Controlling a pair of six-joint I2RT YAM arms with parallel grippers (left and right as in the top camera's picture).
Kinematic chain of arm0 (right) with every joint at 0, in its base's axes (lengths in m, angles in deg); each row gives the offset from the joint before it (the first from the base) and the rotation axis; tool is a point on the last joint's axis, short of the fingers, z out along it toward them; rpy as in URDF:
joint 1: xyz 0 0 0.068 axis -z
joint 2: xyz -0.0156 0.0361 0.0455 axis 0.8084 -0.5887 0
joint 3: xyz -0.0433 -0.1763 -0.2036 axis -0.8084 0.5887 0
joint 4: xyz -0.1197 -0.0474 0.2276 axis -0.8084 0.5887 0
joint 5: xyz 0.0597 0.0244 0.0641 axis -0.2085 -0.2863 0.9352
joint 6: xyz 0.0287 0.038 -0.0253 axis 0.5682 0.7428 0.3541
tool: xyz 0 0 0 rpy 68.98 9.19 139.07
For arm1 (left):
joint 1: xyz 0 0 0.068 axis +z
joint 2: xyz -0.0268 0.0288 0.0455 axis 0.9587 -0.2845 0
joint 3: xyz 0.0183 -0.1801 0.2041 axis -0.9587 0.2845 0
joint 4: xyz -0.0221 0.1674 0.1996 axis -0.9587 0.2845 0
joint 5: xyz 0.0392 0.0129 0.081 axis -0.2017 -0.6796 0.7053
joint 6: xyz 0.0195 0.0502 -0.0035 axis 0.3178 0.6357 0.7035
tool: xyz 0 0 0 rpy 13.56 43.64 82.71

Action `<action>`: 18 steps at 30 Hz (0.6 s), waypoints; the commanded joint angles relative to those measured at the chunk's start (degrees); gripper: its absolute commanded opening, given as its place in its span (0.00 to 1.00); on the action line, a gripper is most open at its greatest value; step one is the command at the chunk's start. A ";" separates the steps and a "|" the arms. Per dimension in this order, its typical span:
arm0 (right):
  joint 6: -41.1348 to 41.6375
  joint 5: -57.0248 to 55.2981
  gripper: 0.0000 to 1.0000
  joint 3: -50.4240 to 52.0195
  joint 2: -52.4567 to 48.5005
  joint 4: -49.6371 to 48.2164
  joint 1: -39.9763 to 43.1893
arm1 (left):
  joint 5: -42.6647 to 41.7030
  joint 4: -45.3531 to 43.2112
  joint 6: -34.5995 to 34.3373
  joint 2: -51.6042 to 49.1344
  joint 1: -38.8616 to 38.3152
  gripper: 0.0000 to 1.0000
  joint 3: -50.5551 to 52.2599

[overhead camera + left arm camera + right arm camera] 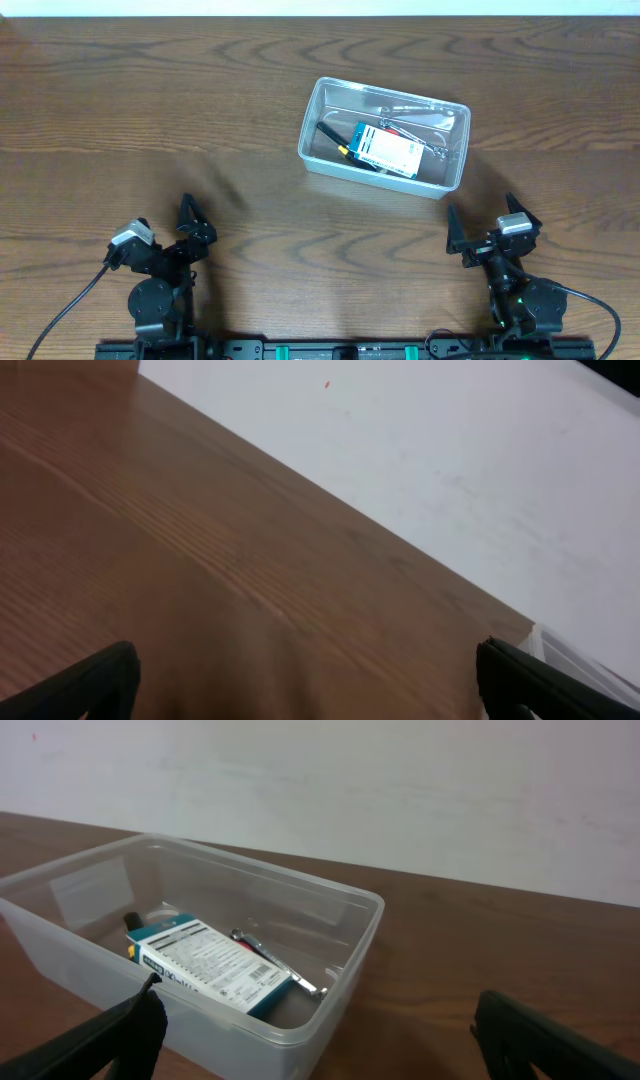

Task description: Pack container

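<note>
Container [385, 182] and arms stood well apart at this moment, and neither arm held anything. On the left gripper [305, 675] the jaws were spread wide, with only bare table [150, 100] between and beyond them; a sliver of clear plastic showed at the far right edge of that wrist view, probably the tub's corner. On the right gripper [320, 1025] the jaws were likewise fully apart and empty, with the tub ahead to the left and bare table ahead to the right, nothing touching either finger.

Both arms sat low at the near edge of the table, one toward each side. The tub lay right of centre, farther out, nearer the right arm than the left and turned slightly askew.

Inside it lay a blue-and-white printed box [385, 150], flat on the floor of the tub. A black tool with a yellow end [335, 138] poked out from the box's left side, and a slim metal tool [275, 960] rested just beside the box toward the far wall. Some small reddish detail near it was too small to name.

Judging from this, the packing looked done or nearly so: several items were in, and the overhead view showed no loose item on the table. No lid was in view, so whether closing remained could not be told.
</note>
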 commanded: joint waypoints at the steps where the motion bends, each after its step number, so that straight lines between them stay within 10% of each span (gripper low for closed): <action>1: -0.57 0.66 0.99 0.13 0.52 0.11 0.61 | 0.46 -0.57 -0.52 0.68 -0.79 0.98 0.72; 18: -0.57 0.66 0.99 0.13 0.52 0.11 0.61 | 0.46 0.07 5.75 0.68 -1.14 0.98 3.54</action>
